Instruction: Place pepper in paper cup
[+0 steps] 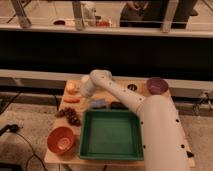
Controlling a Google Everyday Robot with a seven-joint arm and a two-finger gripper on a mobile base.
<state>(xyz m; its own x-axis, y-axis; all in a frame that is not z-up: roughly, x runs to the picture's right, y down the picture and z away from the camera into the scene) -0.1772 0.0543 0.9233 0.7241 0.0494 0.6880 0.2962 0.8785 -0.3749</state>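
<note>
arm [131, 98] stretches across to the surface's [125, 161] far-left part | gripper [86, 93] hidden below the wrist, jaws cannot tell | paper cup not made out | green tray [110, 135] near edge, centre | orange bowl [61, 139] near-left corner | purple bowl [156, 85] far-right corner | grapes [70, 115] left edge

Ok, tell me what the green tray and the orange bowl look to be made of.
The green tray looks like moulded plastic: even colour, matte, rounded thick rim. The orange bowl also looks plastic, smooth with a faint sheen, though glazed ceramic is possible. The gripper hangs at the table's far left, above the orange vegetable.
</note>
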